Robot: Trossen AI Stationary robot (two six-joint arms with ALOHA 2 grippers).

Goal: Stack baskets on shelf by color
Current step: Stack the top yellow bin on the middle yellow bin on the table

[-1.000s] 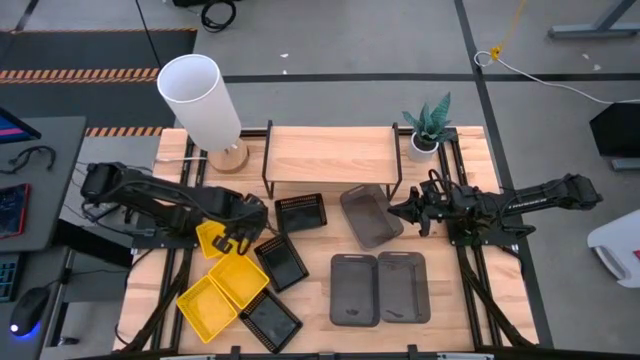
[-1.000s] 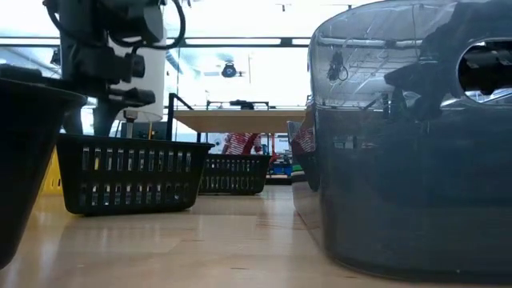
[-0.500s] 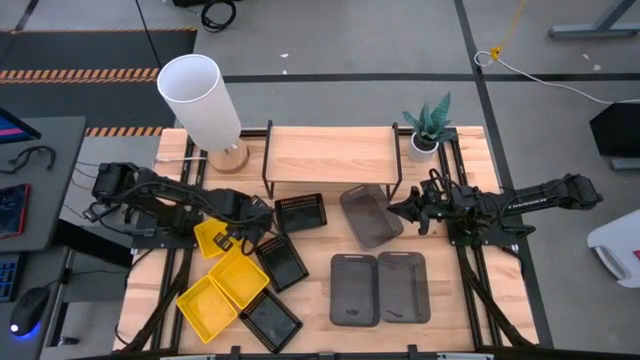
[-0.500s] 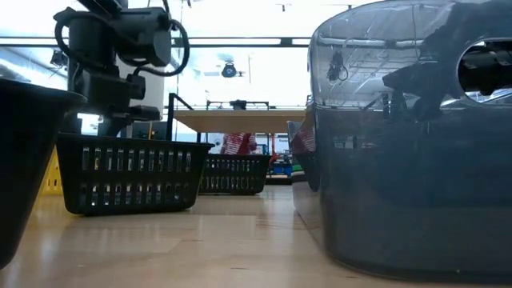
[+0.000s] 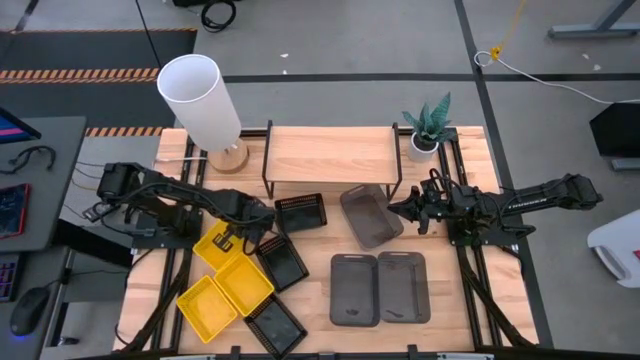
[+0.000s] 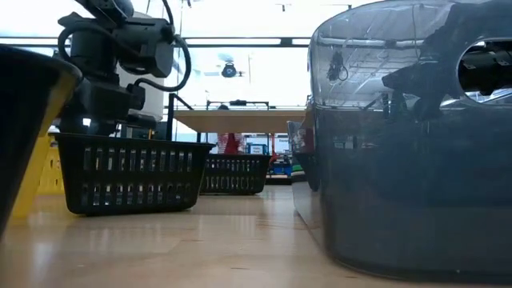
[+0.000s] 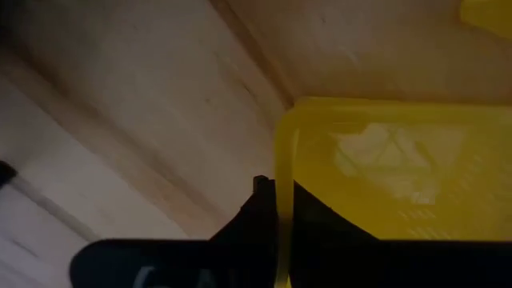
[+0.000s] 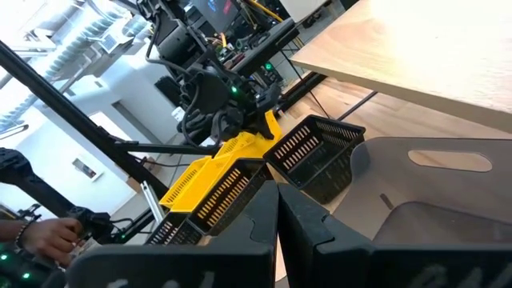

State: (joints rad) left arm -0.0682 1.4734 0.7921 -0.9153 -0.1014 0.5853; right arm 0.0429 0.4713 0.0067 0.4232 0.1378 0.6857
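- Baskets lie spread over the table [image 5: 315, 270] in front of the shelf [image 5: 330, 153], whose light plank top carries nothing.
- L gripper [image 5: 240, 235] is clamped on the rim of a yellow basket [image 5: 222, 243]; the wrist view shows both dark fingers [image 7: 260, 210] pinching the thin yellow wall, one each side.
- That held basket sits at table's left, tilted, one edge up, per the R wrist view [image 8: 210, 180].
- Two more yellow ones [image 5: 228, 290] lie side by side nearer the front edge.
- Black slotted baskets: one [image 5: 300, 212] just under the shelf's left legs, one [image 5: 282, 262] beside the yellow pair, one [image 5: 274, 325] at the front edge.
- Dark grey basket [image 5: 368, 214] lies tilted against the shelf's right leg; R gripper [image 5: 412, 211] is held up beside it, fingers together on nothing.
- Two more grey baskets [image 5: 380, 288] sit flat, touching, at front centre.
- Lamp [image 5: 203, 101] stands left of the shelf, small potted plant [image 5: 428, 128] right of it.
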